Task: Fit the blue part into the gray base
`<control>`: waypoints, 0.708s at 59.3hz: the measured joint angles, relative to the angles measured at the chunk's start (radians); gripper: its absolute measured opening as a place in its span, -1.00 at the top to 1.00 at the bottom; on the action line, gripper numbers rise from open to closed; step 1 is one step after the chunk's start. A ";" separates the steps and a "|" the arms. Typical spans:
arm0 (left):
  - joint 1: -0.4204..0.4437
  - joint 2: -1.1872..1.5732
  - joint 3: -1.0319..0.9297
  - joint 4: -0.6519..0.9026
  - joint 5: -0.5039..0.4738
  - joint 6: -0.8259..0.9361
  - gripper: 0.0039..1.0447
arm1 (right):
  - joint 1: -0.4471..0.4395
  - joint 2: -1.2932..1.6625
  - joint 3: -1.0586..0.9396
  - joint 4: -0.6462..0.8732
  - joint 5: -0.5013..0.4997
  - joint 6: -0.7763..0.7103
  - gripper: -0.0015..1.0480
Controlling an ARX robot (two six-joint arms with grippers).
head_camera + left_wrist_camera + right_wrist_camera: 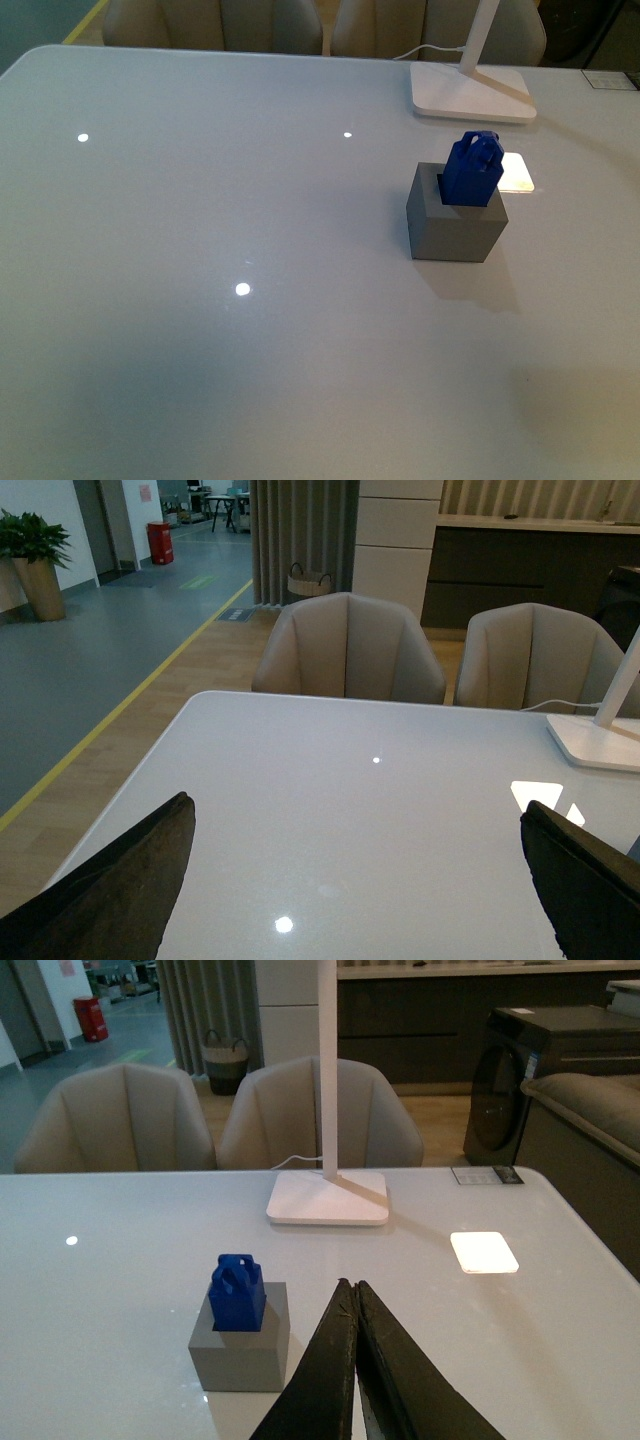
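Front view: the gray base (pixel 455 225) is shown standing on the white tabletop (pixel 200 300), toward the far right corner and well in from the right edge. The blue part (pixel 472 170) is seated in the square hole of the base's top face, its lower body sunk in and its looped top projecting above, slightly tilted. The flat white lamp base (pixel 470 95) is seen near the far edge, beyond the cube and apart from it. Neither arm is visible.

Left wrist view: the left gripper (pixel 360 900) is presented with its two dark fingers (pixel 110 890) set wide apart at either side of the picture, nothing between them but bare tabletop (pixel 380 820). Two beige chairs (pixel 345 650) are seen beyond the far edge. Neither task object can be identified here.

Right wrist view: the right gripper (pixel 356 1305) is shown with its fingers pressed together, tips meeting, nothing held. It is positioned just beside the gray base (pixel 242 1350), apart from it. The blue part (pixel 237 1295) is seen lodged in the base's top. The lamp base (pixel 328 1198) stands toward the far edge.
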 joint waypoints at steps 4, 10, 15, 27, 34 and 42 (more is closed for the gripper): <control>0.000 0.000 0.000 0.000 0.000 0.000 -0.86 | 0.000 -0.030 0.000 -0.029 0.000 0.000 0.96; 0.000 0.000 0.000 0.000 0.000 0.000 -0.86 | 0.000 -0.071 0.000 -0.068 0.000 0.000 0.96; 0.000 0.000 0.000 0.000 0.000 0.000 -0.86 | 0.000 -0.109 0.000 -0.107 0.000 0.000 0.96; 0.000 0.000 0.000 0.000 0.000 0.000 -0.86 | 0.000 -0.174 0.000 -0.173 0.000 0.000 0.96; 0.000 0.000 0.000 0.000 0.000 0.000 -0.86 | 0.000 -0.201 0.000 -0.200 0.000 0.000 0.96; 0.000 0.000 0.000 0.000 0.000 0.000 -0.86 | 0.000 -0.360 0.000 -0.369 -0.001 0.000 0.96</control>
